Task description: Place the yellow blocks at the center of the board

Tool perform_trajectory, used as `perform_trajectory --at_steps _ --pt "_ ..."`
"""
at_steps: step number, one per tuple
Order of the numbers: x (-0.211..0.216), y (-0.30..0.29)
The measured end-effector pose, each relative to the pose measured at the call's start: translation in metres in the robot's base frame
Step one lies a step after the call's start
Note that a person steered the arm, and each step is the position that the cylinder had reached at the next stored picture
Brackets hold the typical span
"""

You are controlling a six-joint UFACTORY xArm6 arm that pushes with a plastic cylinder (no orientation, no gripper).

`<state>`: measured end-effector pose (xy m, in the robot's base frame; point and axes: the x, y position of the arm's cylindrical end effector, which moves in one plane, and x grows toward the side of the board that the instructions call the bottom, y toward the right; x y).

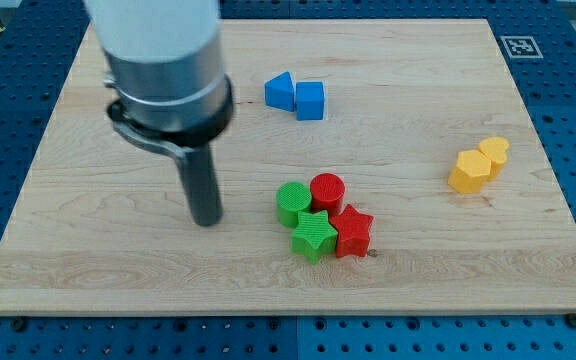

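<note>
1. Gripper-wise I have none to report as spread or pressed together: the arm ends in a bare rod, and my tip (206, 222) rests on the worktop (88, 260) touching no block.
2. Both yellow blocks (478, 165) sit well apart from my tip, far off toward the view's right and slightly higher, near the board's right edge. They touch each other: a larger yellow hexagon-like block (468, 171) in front, a smaller yellow block (494, 151) just behind it.
3. Between my tip and the yellow pair lies a tight cluster: green cylinder (292, 203), red cylinder (327, 190), green star (313, 235) and red star (351, 230), just to my tip's right.
4. Two blue blocks (296, 96) sit up and to the right of my tip.
5. I judge the push has not started; this is the approach step.
6. Next I need to route around the cluster, get to the far right side of the yellow pair, then push leftward toward the centre, which the cluster partly occupies.
</note>
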<state>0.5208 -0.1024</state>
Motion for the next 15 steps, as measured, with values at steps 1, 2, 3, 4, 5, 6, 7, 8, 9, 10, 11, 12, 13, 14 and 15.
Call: perform_trajectory --at_steps 1,2,3,4,5,6,7,8,9,10,11,12,13,14,15 --pt "-0.045 -0.004" --pt "-0.057 0.044" --pt "-0.057 0.107" --pt "-0.064 0.163" --pt "-0.064 0.189" --pt "-0.052 0.209" --pt "-0.031 0.229" --pt "-0.011 0.253" --pt "-0.004 0.300" --pt "-0.007 0.340" --pt "-0.038 0.343" --pt "-0.062 0.314" --pt "-0.061 0.294" --pt "-0.055 0.319" --pt "-0.045 0.350"
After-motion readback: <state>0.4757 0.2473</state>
